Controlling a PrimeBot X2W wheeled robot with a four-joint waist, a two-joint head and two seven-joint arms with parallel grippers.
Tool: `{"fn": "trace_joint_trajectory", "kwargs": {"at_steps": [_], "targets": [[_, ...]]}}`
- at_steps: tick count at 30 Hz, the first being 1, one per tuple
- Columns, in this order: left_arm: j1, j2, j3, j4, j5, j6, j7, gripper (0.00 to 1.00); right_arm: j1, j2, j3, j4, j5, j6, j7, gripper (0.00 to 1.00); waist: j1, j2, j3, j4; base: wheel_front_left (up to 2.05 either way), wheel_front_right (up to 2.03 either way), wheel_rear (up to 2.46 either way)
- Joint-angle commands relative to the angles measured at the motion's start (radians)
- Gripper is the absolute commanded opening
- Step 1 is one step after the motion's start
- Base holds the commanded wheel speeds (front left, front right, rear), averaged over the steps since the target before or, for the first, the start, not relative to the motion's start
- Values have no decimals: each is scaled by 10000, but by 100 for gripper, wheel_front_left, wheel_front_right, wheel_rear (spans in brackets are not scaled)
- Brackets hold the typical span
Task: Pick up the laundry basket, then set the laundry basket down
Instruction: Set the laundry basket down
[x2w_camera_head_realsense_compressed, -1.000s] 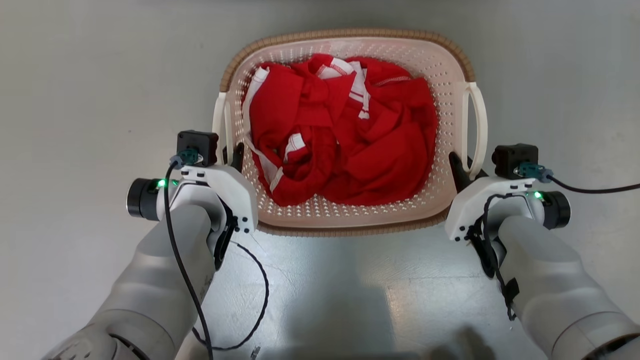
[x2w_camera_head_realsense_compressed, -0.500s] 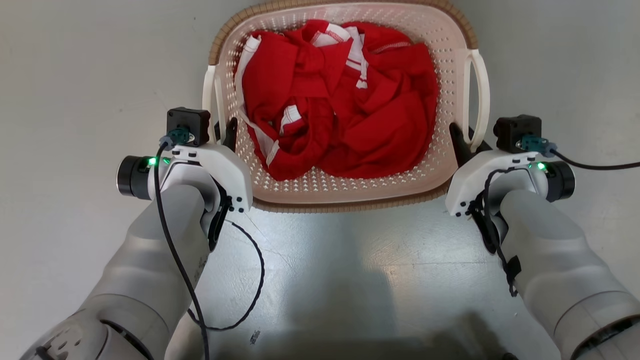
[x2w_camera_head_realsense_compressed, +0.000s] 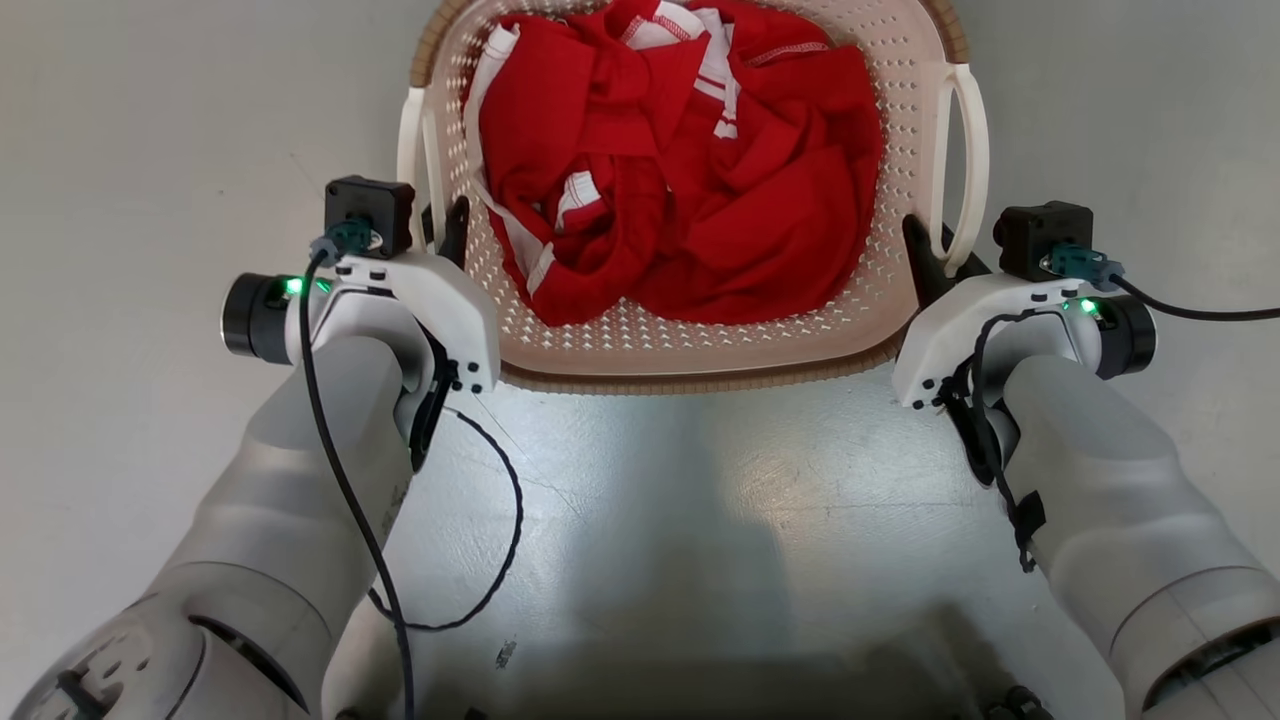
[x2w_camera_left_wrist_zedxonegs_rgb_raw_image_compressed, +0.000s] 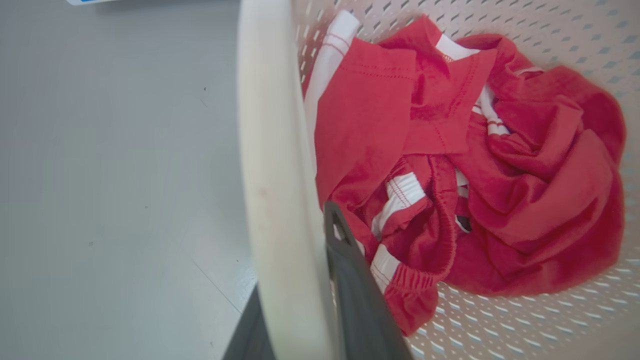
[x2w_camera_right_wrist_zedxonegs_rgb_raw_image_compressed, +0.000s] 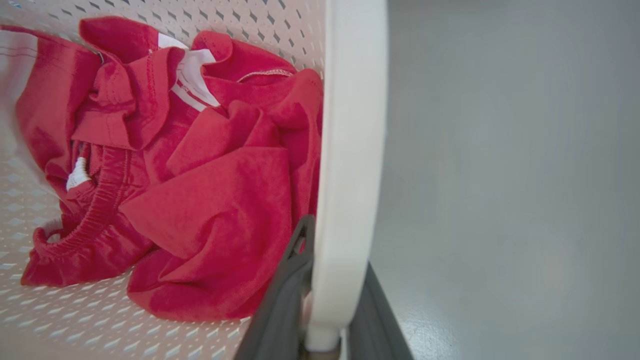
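Observation:
The laundry basket (x2w_camera_head_realsense_compressed: 700, 345), cream perforated plastic with a brown woven-look rim, sits between my two arms at the top of the head view and holds crumpled red and white clothes (x2w_camera_head_realsense_compressed: 680, 170). My left gripper (x2w_camera_head_realsense_compressed: 445, 230) is shut on the basket's white left handle (x2w_camera_left_wrist_zedxonegs_rgb_raw_image_compressed: 272, 200), with one dark finger (x2w_camera_left_wrist_zedxonegs_rgb_raw_image_compressed: 355, 290) inside the basket wall. My right gripper (x2w_camera_head_realsense_compressed: 935, 255) is shut on the white right handle (x2w_camera_right_wrist_zedxonegs_rgb_raw_image_compressed: 350, 150), a finger (x2w_camera_right_wrist_zedxonegs_rgb_raw_image_compressed: 290, 285) on either side of it. The basket's far end is cut off by the frame's top edge.
Smooth grey floor (x2w_camera_head_realsense_compressed: 150, 300) surrounds the basket, with a glossy reflective patch (x2w_camera_head_realsense_compressed: 700, 480) in front of me. A loose black cable (x2w_camera_head_realsense_compressed: 500, 540) hangs from my left arm. A blue and white edge (x2w_camera_left_wrist_zedxonegs_rgb_raw_image_compressed: 90, 1) shows on the floor beyond the left handle.
Both grippers, still shut on the handles, have moved up the head view with the basket. The basket looks larger and closer to the camera.

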Motion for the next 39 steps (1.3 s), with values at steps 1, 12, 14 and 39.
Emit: {"fn": "trace_joint_trajectory", "kwargs": {"at_steps": [1,12,14,39], "targets": [[-79,801,40,237,127,31,-63,0,681,-434,138,45,71,-128,-197,0,0,0,12,-15,0,0,0],[-117,835,-48,334,109,5,77,0,920,-434,567,-217,536,-128,-90,0,0,0,23,-112,0,0,0],[-119,844,-51,346,97,5,78,0,863,-434,596,-185,562,-128,-95,0,0,0,34,-116,0,0,0],[-105,716,-131,422,-43,-19,94,0,640,-434,922,-38,846,-128,-165,0,0,0,159,17,0,0,0]]}}
